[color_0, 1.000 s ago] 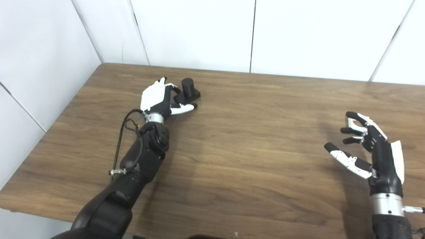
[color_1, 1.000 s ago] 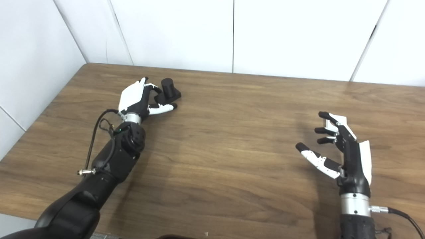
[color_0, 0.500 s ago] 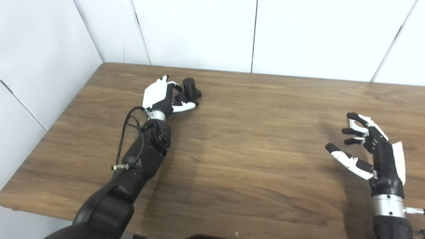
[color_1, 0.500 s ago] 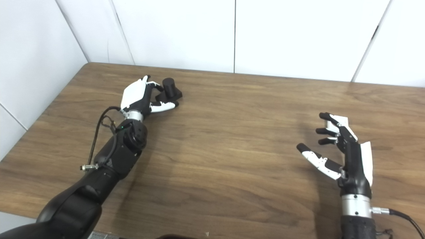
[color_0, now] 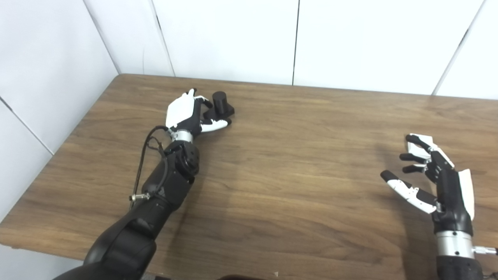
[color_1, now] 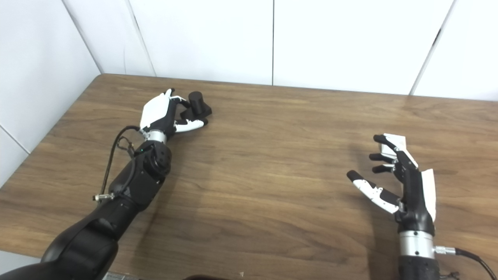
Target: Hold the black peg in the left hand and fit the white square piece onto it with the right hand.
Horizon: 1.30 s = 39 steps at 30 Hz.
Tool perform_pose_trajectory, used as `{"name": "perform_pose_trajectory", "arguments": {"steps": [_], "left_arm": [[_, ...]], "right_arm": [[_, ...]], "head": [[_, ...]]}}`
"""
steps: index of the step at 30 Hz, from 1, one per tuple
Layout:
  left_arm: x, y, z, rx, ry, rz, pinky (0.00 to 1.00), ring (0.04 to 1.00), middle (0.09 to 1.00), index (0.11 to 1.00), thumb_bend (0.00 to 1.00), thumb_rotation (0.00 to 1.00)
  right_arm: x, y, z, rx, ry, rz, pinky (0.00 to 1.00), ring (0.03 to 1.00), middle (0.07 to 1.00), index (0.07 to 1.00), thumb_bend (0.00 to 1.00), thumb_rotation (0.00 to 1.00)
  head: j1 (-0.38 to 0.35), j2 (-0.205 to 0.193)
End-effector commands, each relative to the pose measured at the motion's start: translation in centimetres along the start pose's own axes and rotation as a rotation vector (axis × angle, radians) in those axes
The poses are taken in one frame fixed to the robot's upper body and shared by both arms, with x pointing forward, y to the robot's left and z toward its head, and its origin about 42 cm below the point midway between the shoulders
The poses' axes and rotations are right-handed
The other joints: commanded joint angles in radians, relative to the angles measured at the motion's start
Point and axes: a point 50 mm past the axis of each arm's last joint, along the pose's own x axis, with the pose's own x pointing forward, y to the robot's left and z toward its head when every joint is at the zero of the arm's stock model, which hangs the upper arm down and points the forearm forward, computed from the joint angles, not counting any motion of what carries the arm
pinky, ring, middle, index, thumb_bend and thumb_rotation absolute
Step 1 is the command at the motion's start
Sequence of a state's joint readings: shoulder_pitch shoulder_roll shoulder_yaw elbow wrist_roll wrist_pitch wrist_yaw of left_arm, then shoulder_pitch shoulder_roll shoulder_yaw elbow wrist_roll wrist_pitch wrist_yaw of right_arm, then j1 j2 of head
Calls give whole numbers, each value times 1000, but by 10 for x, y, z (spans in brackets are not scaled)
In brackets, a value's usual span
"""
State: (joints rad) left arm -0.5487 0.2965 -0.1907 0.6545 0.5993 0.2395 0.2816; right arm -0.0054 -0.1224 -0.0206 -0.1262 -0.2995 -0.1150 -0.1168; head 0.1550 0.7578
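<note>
- Black cylindrical peg on its square base (color_0: pixel 220 105) stands upright, upper left of frame, touching the left hand (color_0: pixel 186 114), whose fingers curl around the base.
- White square piece (color_1: pixel 393 141) lies right of frame, just beyond the spread, empty right hand (color_1: pixel 404 181).

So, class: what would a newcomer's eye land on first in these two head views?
Probably the left hand at the table's far left, its fingers curled around the black peg on the wooden table. Then the right hand at the near right, fingers spread beside the white square piece.
</note>
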Motion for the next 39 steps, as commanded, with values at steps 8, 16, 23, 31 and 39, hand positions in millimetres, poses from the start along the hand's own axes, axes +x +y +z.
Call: {"name": "perform_pose_trajectory", "arguments": {"steps": [8,16,23,31,39], "left_arm": [[19,16,20,-15,-58,31,1000,1000,996,676,852,477],[20,15,25,-30,-70,32,1000,1000,990,669,856,467],[21,16,26,-38,-74,35,1000,1000,989,666,848,456],[22,15,28,-58,-84,34,1000,1000,972,644,830,431],[21,11,30,-123,-112,50,1000,1000,937,542,701,213]], "right_arm": [[0,-4,4,-5,-28,-25,542,675,839,770,666,231],[0,-5,3,-10,-26,-25,533,672,844,774,670,243],[0,-4,4,-18,-23,-26,535,669,839,773,676,263],[0,-6,5,-15,-25,-29,549,674,841,775,676,257],[1,-7,5,-12,-24,-29,534,676,845,779,671,256]], "head": [[-4,2],[-2,3],[-2,4],[-6,6],[-8,8]]}}
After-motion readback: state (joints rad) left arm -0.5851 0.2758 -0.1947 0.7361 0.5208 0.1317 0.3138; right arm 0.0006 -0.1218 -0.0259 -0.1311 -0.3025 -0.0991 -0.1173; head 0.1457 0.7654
